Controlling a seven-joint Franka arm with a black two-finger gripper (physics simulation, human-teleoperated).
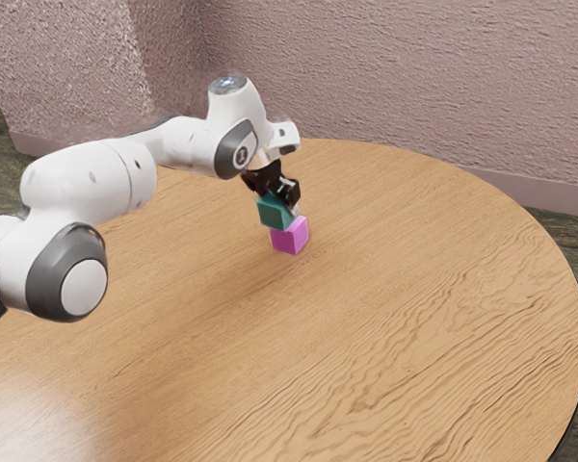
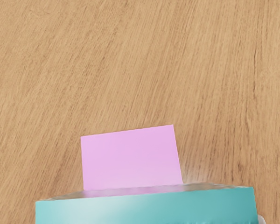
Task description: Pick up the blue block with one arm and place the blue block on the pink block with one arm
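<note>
The blue block (image 1: 273, 212), teal in this light, is clamped between the two fingers of my gripper (image 1: 275, 201) and hangs tilted, one low corner close over the pink block (image 1: 291, 237); I cannot tell whether the two touch yet. In the wrist view the blue block (image 2: 144, 205) sits just under my hand and much of the pink block (image 2: 130, 156) top shows past its far edge, so I judge the overlap partial, not centred. That is the main risk: if I let go like this, the tilted block could land on an edge, tip and slide off onto the surface (image 1: 414, 318). Pressing down with that low corner first might also shove the pink block sideways, since it stands loose on the wood. Levelling and centring before release would help. Nothing here is a container; the blocks are solid cubes, and beyond them the round wooden surface runs on toward the pink wall (image 1: 443, 67).
</note>
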